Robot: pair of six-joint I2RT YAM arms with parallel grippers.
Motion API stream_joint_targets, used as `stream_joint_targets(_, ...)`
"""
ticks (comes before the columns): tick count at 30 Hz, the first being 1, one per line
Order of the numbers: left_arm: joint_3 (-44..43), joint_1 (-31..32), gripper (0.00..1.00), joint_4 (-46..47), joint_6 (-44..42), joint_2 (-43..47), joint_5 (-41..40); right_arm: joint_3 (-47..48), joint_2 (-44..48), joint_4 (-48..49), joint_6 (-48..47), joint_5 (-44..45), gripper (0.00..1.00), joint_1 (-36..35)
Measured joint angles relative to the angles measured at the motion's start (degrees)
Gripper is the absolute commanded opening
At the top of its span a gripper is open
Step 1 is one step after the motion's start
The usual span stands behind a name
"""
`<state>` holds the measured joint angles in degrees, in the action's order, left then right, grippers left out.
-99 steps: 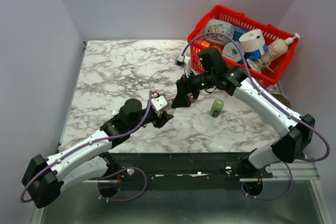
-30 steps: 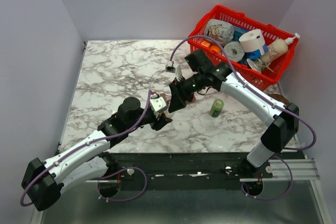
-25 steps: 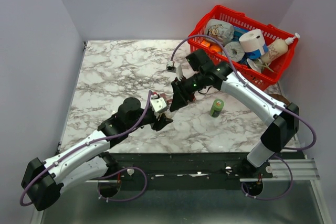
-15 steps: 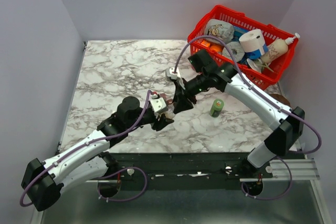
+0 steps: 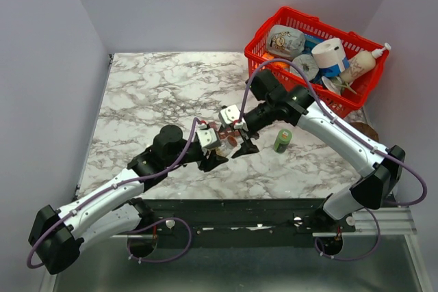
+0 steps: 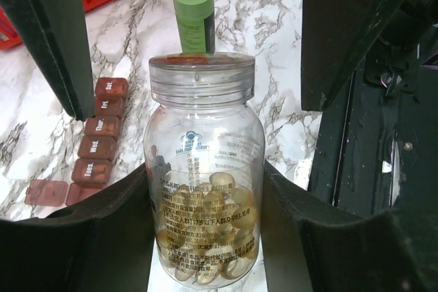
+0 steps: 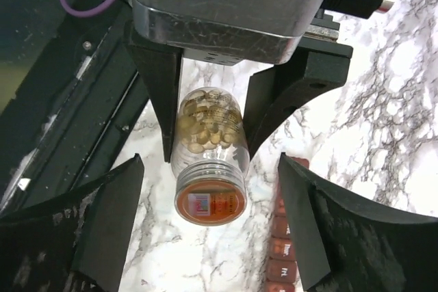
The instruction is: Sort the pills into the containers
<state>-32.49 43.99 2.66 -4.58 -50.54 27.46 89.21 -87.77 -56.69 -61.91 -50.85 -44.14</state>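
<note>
Firmly pinched between the fingers of the left gripper (image 5: 213, 150), the clear bottle (image 6: 204, 162) stands upright in the middle of the left wrist frame. Its lid is on, and the yellowish pills (image 6: 209, 204) are heaped in its lower half. The right gripper (image 5: 241, 143) is spread wide, one finger on each side of the bottle's cap, touching neither. The dark red pill organiser (image 6: 101, 138) lies on the marble table (image 6: 274, 66) at the left of that frame, and a green tube (image 6: 194, 15) stands at top centre.

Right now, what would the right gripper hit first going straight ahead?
Probably the cap of the clear pill bottle held by the left gripper, centred before the open right gripper.
</note>
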Motion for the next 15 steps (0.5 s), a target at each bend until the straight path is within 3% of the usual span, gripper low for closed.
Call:
stream_joint_targets(7,0.15,0.00,0.00,-0.22,0.13,0.92,-0.28,0.13,0.02,3.32,14.82,1.18,1.00,0.00)
stream_joint_targets(15,1.14,0.00,0.00,-0.13,1.42,2.40,-4.09,0.02,0.33,10.49,44.87,-0.02,1.00,4.74)
